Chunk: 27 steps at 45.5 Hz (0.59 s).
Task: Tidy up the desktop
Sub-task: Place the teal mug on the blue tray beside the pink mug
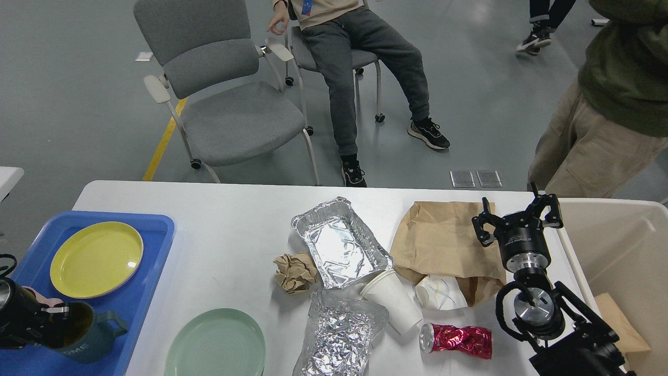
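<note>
At the seven o'clock edge of the view, a dark teal mug (88, 339) standing in the blue tray (148, 230) carries pale raised capitals on its side; only "ME" reads plainly, the letters before it being hidden; at twelve o'clock a blue badge (306, 6) hangs at the seated person's chest, its print too small to read; the crushed red can (459, 339) at five o'clock on the table (219, 209) shows no legible lettering; nothing else bears readable text.
</note>
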Motion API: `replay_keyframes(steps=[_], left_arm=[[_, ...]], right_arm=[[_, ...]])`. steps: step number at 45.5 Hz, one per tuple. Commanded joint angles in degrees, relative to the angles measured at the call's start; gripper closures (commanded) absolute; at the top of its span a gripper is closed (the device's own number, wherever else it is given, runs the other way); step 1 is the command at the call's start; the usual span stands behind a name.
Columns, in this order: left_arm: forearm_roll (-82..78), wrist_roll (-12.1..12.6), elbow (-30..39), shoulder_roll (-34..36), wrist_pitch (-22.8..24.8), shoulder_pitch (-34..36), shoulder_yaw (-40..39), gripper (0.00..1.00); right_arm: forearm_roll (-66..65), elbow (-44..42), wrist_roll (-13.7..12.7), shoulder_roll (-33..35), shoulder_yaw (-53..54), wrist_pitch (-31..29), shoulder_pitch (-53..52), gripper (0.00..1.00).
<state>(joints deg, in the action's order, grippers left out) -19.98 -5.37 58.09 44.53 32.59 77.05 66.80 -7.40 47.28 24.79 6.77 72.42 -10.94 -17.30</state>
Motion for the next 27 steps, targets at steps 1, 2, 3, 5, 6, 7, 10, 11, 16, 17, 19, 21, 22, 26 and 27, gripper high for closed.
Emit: replay_keyframes(steps=[1,2,3,5,6,7,10,11,16,17,19,21,22,26,27], left_arm=[[0.4,0.1,0.2,0.3,-1.5,-0.4,0.0,0.71],[0.4,0.1,0.2,0.3,-1.8,-0.5,0.0,0.67],[0.4,0.1,0.2,0.4,-2.0,-0.7,0.0,0.63],[0.4,0.1,0.2,0.5,-2.3,-0.7,0.0,0.56],[0.4,0.1,0.2,0.5,-2.3,-0.7,0.0,0.52],[0.4,0.1,0.2,0.4,-2.4,-0.7,0.0,0.46],[0.4,0.1,0.2,0.2,-2.7,-0.7,0.0,0.33],[0.4,0.1,0.2,0.2,-2.8,-0.7,0.0,0.28],[0.4,0.0,0.4,0.3,-2.6,-0.4,0.0,0.14],[0.4,0.1,0.5,0.4,-2.6,-0.4,0.0,0.14],[0.5,0.1,0.7,0.4,-2.5,-0.2,0.0,0.12],[0.5,0.1,0.9,0.4,-2.3,0.1,0.3,0.11],[0.6,0.1,1.1,0.5,-2.2,0.4,0.4,0.11],[0.6,0.1,2.3,1.4,-1.5,2.2,1.3,0.11],[0.7,0.1,2.9,1.6,-1.4,3.1,1.7,0.10]], right_arm=[[0.0,0.0,0.0,0.0,0.0,0.0,0.1,0.00],[-0.1,0.0,0.0,0.0,0.0,0.0,0.1,0.00],[0.0,0.0,0.0,0.0,0.0,0.0,0.0,0.00],[-0.1,0.0,0.0,0.0,0.0,0.0,0.0,0.00],[-0.1,0.0,0.0,0.0,0.0,0.0,0.0,0.00],[0.0,0.0,0.0,0.0,0.0,0.0,0.0,0.00],[0.0,0.0,0.0,0.0,0.0,0.0,0.0,0.00],[-0.1,0.0,0.0,0.0,0.0,0.0,0.0,0.00],[-0.1,0.0,0.0,0.0,0.0,0.0,0.0,0.00],[0.0,0.0,0.0,0.0,0.0,0.0,0.1,0.00],[0.0,0.0,0.0,0.0,0.0,0.0,0.1,0.00],[-0.1,0.0,0.0,0.0,0.0,0.0,0.0,0.00],[-0.1,0.0,0.0,0.0,0.0,0.0,0.0,0.00],[0.0,0.0,0.0,0.0,0.0,0.0,0.0,0.00],[-0.1,0.0,0.0,0.0,0.0,0.0,0.0,0.00]])
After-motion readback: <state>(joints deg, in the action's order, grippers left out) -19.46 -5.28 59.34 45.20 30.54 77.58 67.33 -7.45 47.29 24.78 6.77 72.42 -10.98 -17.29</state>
